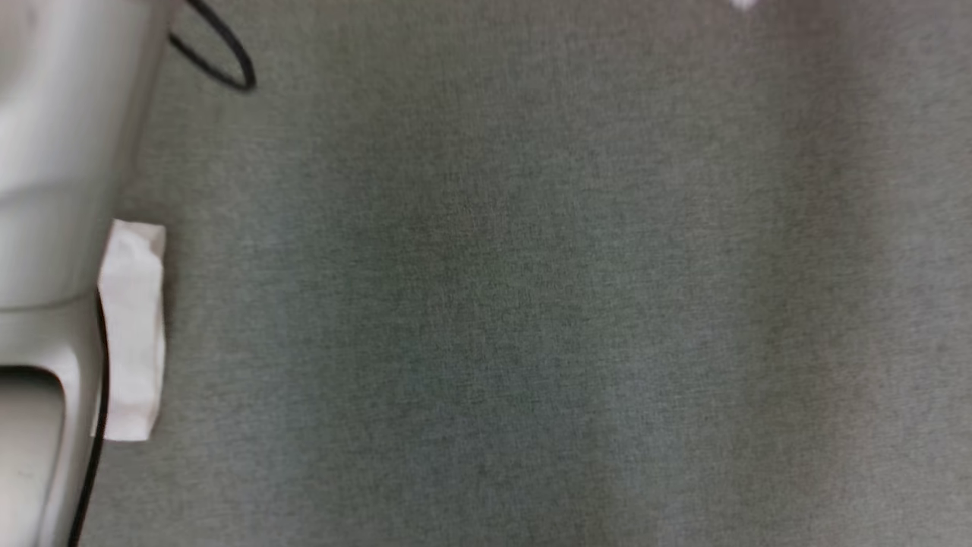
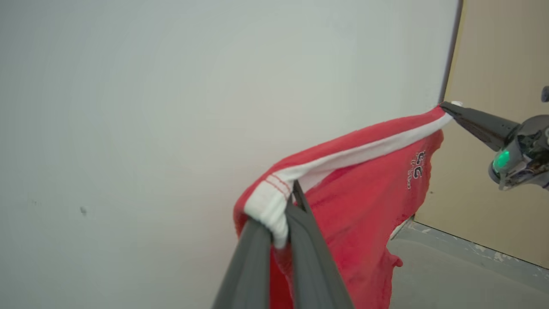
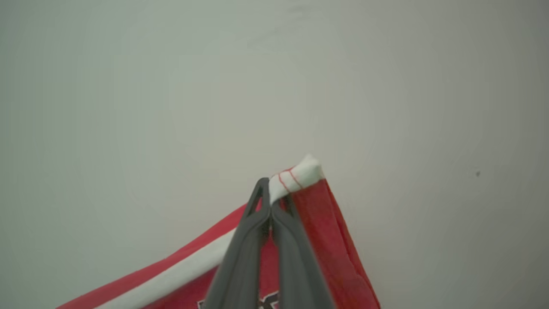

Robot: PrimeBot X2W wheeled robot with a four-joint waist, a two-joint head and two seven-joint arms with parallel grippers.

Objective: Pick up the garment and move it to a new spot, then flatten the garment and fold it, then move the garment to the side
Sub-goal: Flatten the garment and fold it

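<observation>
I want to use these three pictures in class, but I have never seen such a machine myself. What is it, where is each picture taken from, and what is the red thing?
The machine is a wheeled robot with two arms, each ending in a gripper with two long dark fingers. One picture comes from a camera on its head, looking down at a grey, cloth-like table top; a pale part of the robot's arm and a black cable show at that picture's left edge. The other two come from cameras on the wrists, looking along each gripper's fingers towards a plain pale wall.

The red thing is a red garment with a white band along one edge and a small printed logo. The left gripper is shut on one end of the band. The right gripper is shut on the other end, so the garment hangs spread between them, in the air.
</observation>
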